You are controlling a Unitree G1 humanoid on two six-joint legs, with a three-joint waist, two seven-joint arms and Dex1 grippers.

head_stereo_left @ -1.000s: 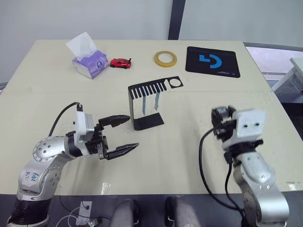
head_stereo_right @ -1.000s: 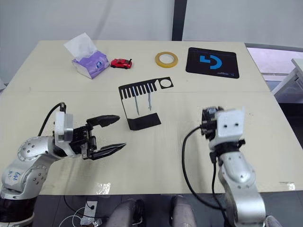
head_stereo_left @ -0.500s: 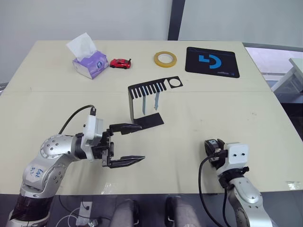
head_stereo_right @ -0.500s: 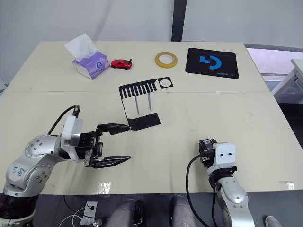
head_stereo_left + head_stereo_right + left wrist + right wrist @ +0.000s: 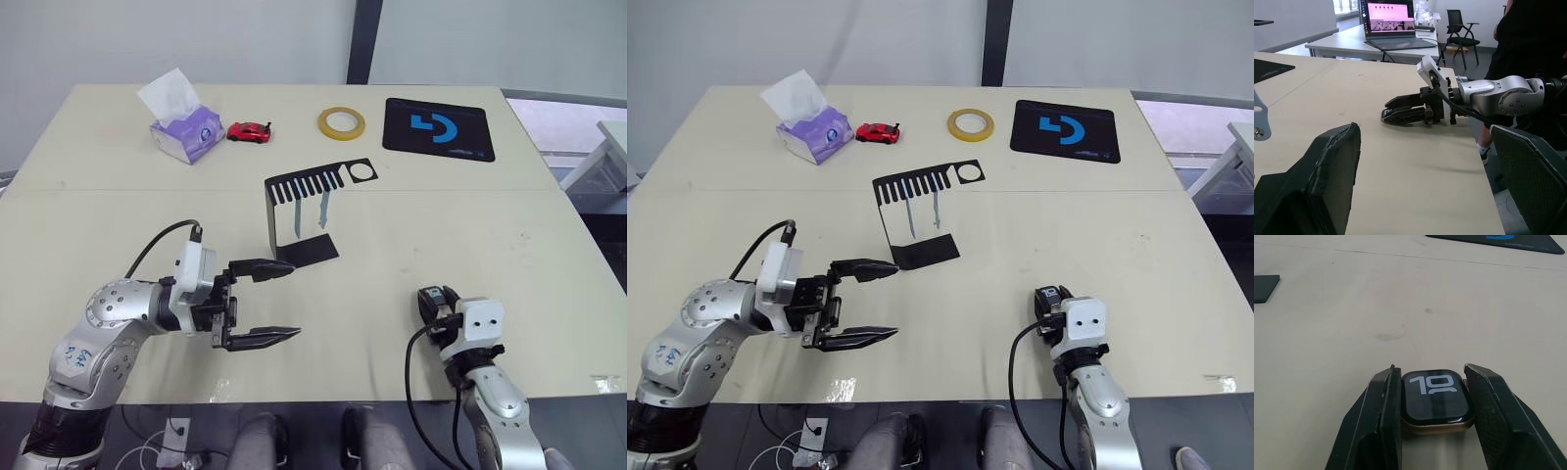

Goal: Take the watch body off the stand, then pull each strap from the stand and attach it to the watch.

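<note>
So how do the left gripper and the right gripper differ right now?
The left gripper is open and holds nothing, while the right gripper is shut on the watch body. The left one sits just in front of the stand, whose two straps hang from it; the right one is low at the table's near edge. Both have black fingers.

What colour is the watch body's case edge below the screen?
Gold-toned under a black screen; the watch body shows best in the right wrist view.

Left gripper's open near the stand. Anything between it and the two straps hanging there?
Only the stand itself does. The left gripper hovers open just in front of the stand, and the stand's black base plate lies between. The straps hang under the slotted top plate, to the right of the upright.
</note>
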